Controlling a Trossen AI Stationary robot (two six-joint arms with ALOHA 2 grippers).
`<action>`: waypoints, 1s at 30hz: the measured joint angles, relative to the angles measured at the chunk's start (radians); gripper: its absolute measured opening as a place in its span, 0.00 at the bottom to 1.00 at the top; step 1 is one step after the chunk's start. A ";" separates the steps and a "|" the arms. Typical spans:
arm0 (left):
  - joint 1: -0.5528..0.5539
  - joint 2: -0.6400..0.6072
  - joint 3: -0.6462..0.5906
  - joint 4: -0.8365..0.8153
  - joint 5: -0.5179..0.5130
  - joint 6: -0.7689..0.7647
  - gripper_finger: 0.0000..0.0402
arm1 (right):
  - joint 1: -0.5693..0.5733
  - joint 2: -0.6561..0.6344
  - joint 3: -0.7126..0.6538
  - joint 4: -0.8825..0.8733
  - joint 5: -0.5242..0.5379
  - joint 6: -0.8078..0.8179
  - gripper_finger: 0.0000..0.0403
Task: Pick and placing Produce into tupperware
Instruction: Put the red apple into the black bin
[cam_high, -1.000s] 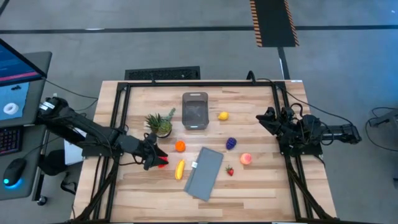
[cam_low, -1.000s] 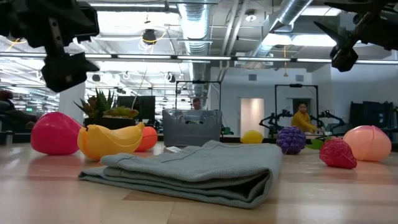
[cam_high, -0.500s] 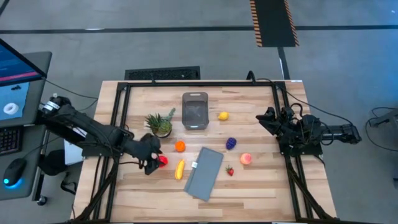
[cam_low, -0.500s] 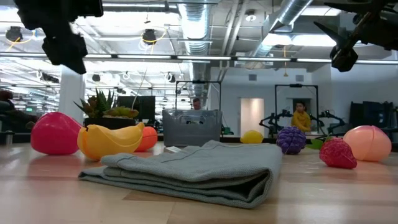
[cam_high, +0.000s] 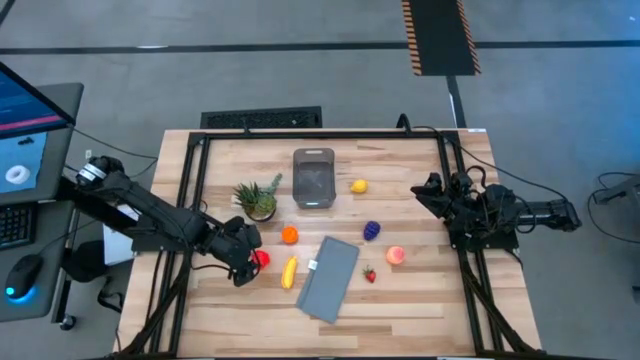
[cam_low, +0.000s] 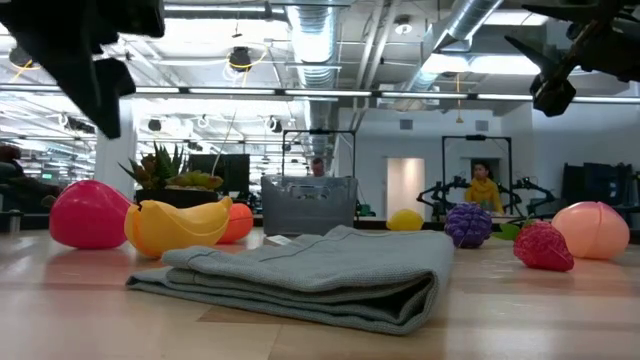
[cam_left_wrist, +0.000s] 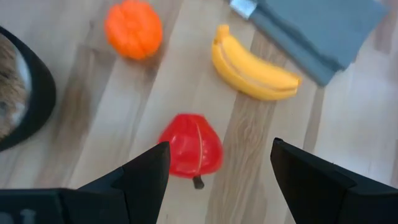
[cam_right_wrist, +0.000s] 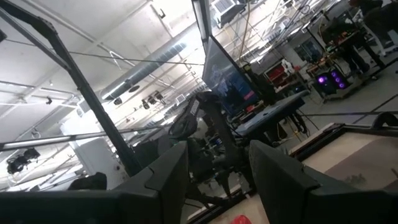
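Observation:
The red fruit (cam_high: 261, 258) lies on the table near the left side. My left gripper (cam_high: 243, 264) hovers just above it, open; in the left wrist view the fruit (cam_left_wrist: 189, 152) shows between the spread fingers of my left gripper (cam_left_wrist: 219, 155), untouched. Banana (cam_high: 289, 272), orange (cam_high: 289, 235), grapes (cam_high: 372, 231), peach (cam_high: 395, 256), strawberry (cam_high: 369, 275) and lemon (cam_high: 359, 186) lie loose on the wood. The clear-grey tub (cam_high: 313, 178) stands near the far edge. My right gripper (cam_high: 425, 190) waits open, raised at the table's right.
A potted succulent (cam_high: 258, 200) stands just beyond the left gripper. A folded grey cloth (cam_high: 328, 278) lies near the middle, beside the banana. A black frame (cam_high: 196, 180) runs along the table's left, far and right sides. Bare wood lies toward the near edge.
My left gripper has shifted slightly toward the near edge and turned above the red fruit, staying off the table. The fruits and the tub have stayed put.

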 joint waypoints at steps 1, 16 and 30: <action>0.000 0.010 0.000 0.000 0.011 0.000 0.66 | 0.000 0.000 0.000 0.000 0.000 0.000 0.49; 0.001 0.042 0.019 -0.061 0.022 0.004 0.66 | 0.000 0.000 0.000 -0.004 0.000 0.000 0.49; 0.013 0.042 0.019 -0.080 0.022 -0.054 0.83 | 0.000 0.000 0.000 -0.006 0.000 0.000 0.49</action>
